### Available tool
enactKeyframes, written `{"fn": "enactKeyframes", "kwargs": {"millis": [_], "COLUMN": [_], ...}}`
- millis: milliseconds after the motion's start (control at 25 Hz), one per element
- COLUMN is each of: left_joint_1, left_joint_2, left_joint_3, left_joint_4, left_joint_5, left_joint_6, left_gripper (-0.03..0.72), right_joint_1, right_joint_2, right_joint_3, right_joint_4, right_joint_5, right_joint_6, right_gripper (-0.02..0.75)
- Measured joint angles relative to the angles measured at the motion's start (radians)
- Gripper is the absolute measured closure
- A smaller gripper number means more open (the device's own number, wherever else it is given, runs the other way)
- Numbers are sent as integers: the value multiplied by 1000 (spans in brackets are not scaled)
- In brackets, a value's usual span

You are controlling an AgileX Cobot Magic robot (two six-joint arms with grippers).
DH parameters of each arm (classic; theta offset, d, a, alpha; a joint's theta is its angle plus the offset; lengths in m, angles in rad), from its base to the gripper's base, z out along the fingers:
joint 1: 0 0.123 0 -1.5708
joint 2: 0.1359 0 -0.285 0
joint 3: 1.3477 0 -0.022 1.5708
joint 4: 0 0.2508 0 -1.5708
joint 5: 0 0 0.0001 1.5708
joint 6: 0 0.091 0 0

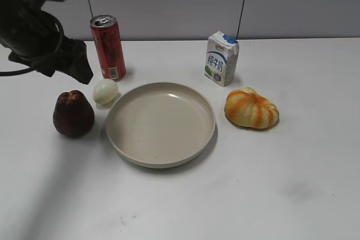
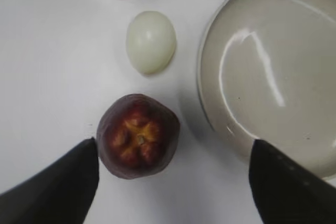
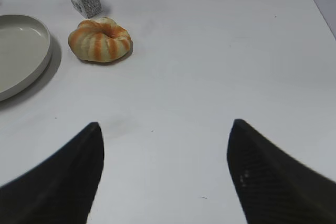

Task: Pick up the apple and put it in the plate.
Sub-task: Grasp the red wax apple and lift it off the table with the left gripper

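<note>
The dark maroon apple [image 1: 73, 114] stands on the white table left of the beige plate [image 1: 161, 123]. My left gripper [image 1: 79, 68] hangs above and behind the apple, open and empty. In the left wrist view the apple [image 2: 138, 136] shows its puckered top just inside the left finger, with the gripper's middle [image 2: 173, 153] to its right and the plate [image 2: 273, 72] at the right finger. My right gripper [image 3: 165, 132] is open and empty over bare table; it does not show in the exterior view.
A pale egg-shaped thing [image 1: 105, 91] lies between apple and plate. A red can [image 1: 108, 47] stands behind it. A milk carton [image 1: 221, 58] and an orange-striped pumpkin-like object [image 1: 251, 108] are right of the plate.
</note>
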Motion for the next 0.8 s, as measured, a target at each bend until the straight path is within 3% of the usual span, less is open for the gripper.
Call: {"fn": "enactKeyframes", "kwargs": {"millis": [400, 600, 800], "left_joint_1": [0, 0, 0], "left_joint_2": [194, 215, 203], "left_joint_3": [-3, -10, -13], "left_joint_4": [72, 90, 97], "left_joint_5": [-71, -88, -50], "left_joint_6": [0, -23, -45], "left_gripper": [6, 108, 112], "right_joint_1": [0, 0, 0], "right_joint_2": [0, 0, 0], "right_joint_3": [0, 0, 0], "right_joint_4": [0, 0, 0], "right_joint_5": [0, 0, 0], "right_joint_6": [0, 0, 0], "right_gripper": [153, 153, 153]}}
